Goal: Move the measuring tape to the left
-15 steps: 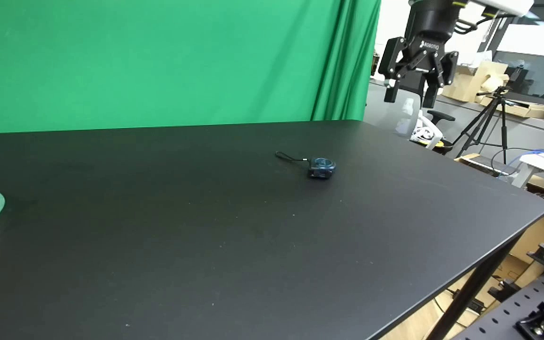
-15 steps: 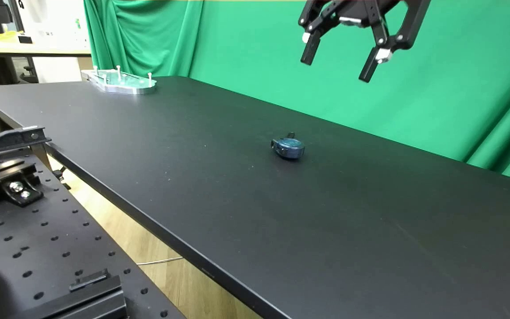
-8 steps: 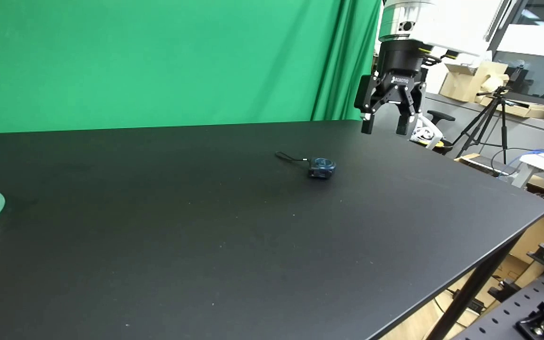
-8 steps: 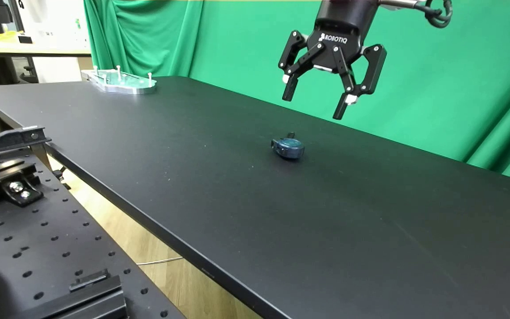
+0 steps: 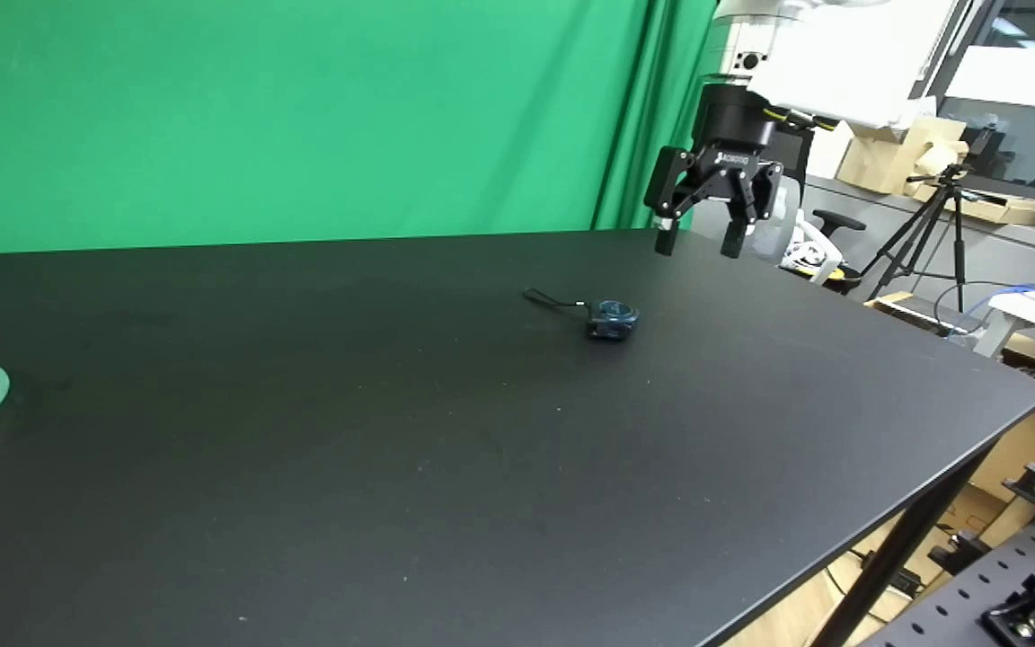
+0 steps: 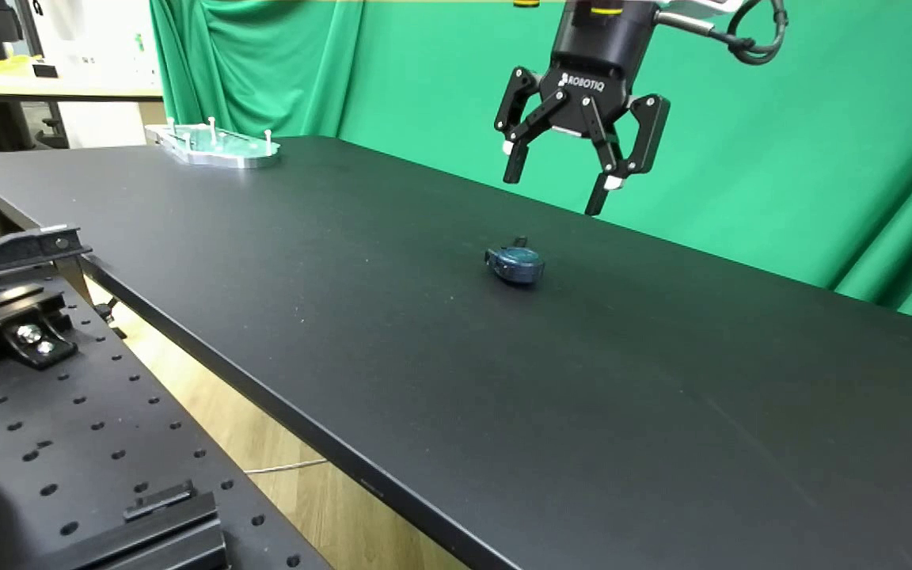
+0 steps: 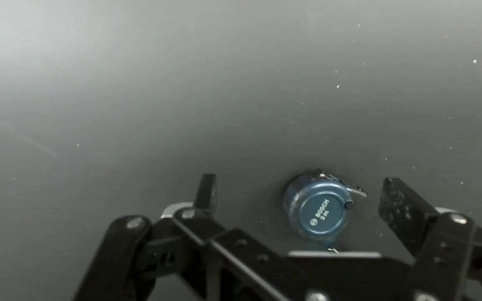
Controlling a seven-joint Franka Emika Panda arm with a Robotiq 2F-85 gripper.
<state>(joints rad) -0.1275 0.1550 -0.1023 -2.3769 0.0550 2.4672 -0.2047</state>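
Note:
The measuring tape is a small blue-black rounded case lying on the dark table; it shows in both exterior views (image 5: pixel 612 320) (image 6: pixel 516 265). Its thin dark strap stretches away to the left in an exterior view (image 5: pixel 553 299). In the wrist view the tape (image 7: pixel 322 211) shows its round blue face with white lettering, between the two fingers in the picture but below them. My gripper (image 5: pixel 699 243) is open and empty, fingers pointing down. It hangs above the table, apart from the tape, and also shows in an exterior view (image 6: pixel 555 190) and the wrist view (image 7: pixel 299 182).
The dark table (image 5: pixel 392 467) has an edge at the right in an exterior view. A pale green plate with metal pegs (image 6: pixel 218 152) stands at the table's far end. A perforated black base plate (image 6: pixel 68 443) lies beside the table. A green curtain (image 6: pixel 440 87) hangs behind.
My gripper has moved down and to the left in both exterior views, mostly in the first half second, and is closer to the tape. It stays open. The tape has not moved.

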